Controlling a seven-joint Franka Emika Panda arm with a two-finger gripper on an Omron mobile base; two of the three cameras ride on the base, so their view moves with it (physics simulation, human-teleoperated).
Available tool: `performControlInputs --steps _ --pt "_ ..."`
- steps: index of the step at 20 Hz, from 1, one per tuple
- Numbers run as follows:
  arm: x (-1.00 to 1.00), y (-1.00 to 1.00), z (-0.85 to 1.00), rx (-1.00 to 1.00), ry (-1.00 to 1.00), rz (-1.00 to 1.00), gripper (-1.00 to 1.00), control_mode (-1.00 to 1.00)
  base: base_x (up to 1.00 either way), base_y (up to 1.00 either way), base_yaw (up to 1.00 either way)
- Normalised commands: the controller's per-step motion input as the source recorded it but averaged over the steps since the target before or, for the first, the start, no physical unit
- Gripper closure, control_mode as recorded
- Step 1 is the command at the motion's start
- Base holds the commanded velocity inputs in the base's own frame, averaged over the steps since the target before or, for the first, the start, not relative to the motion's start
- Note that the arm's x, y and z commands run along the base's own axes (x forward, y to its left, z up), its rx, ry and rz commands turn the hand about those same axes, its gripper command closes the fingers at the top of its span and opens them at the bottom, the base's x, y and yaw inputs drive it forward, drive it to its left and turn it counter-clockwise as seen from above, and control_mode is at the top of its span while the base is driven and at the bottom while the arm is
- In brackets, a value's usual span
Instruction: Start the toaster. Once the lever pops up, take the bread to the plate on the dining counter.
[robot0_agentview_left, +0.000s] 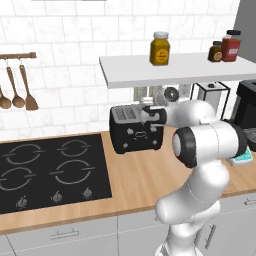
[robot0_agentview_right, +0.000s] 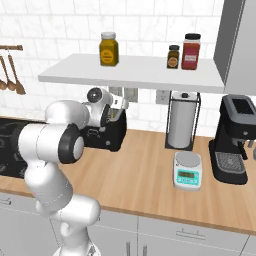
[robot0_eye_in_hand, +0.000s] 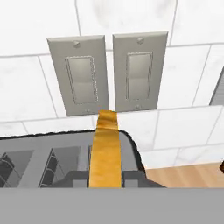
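You can't see the gripper's fingertips; whether they pinch the bread (robot0_eye_in_hand: 105, 151) stays unclear. The bread's lower end is cut off at the hand view's bottom. The arm hides the upper right part of the toaster (robot0_agentview_left: 131, 131) in the left base view, and its left and top part in the right one.

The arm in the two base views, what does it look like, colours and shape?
The arm is glossy white, built of rounded, tube-like segments joined by bulbous elbows. Some joints show a dark, almost black ring or cap, plainest on the big round one. The wrist ends in a white hand with a round grey disc and dark parts toward the pincer. No cables or markings show.
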Motion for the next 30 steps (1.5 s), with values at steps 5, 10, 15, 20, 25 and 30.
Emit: performControlInputs --steps 5,10,15,20,25,30 --pt "-0.79 0.00 0.49 0.00 -0.29 -0.07 1.00 -1.00 0.00 0.00 0.00" --pt "-0.41 0.00 0.97 0.01 -0.23 -0.04 1.00 -1.00 0.00 0.00 0.00" --pt "-0.29 0.00 0.91 0.06 -0.02 -0.01 1.00 -1.00 0.00 0.00 0.00" --pt "-0.69 0.00 0.29 0.04 0.13 0.00 1.00 -1.00 0.00 0.00 0.00" --pt "-0.99 0.00 0.06 0.01 0.08 -0.01 1.00 -1.00 0.00 0.00 0.00" --pt "-1.00 0.00 0.43 0.01 0.02 -0.03 1.00 -1.00 0.00 0.00 0.00"
